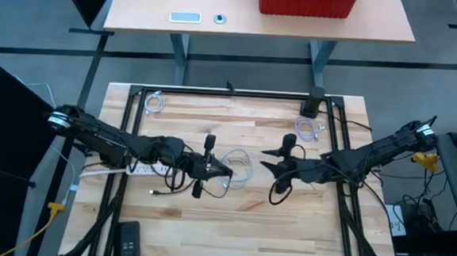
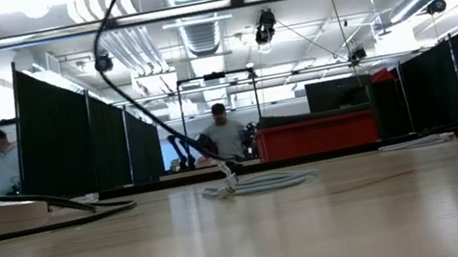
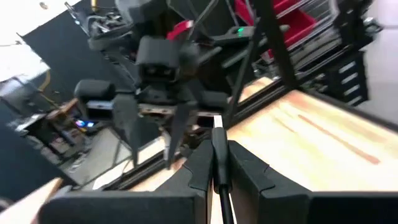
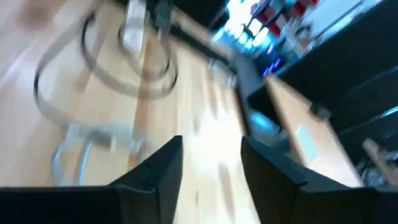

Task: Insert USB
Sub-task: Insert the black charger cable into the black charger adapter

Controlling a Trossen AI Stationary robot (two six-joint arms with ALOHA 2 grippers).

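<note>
Black cable [image 3: 217,163] sits pinched in my left gripper [image 3: 214,155], held ready for plugging in. My right gripper [image 4: 211,163] hovers near the grey coiled cable [image 1: 238,165], its 2 fingers apart and empty.

Left gripper [image 3: 216,163] fingers pinched on a thin black cable [image 3: 219,155]. Opposite, above the bench [image 3: 323,134], right gripper [image 3: 152,140] hangs, fingers spread. Black frame rail [image 3: 273,50] crosses behind; red bin [image 3: 298,15] beyond.

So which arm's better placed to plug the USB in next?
Left. The left gripper is shut on a dark cable; the right gripper is open and holds nothing.
</note>
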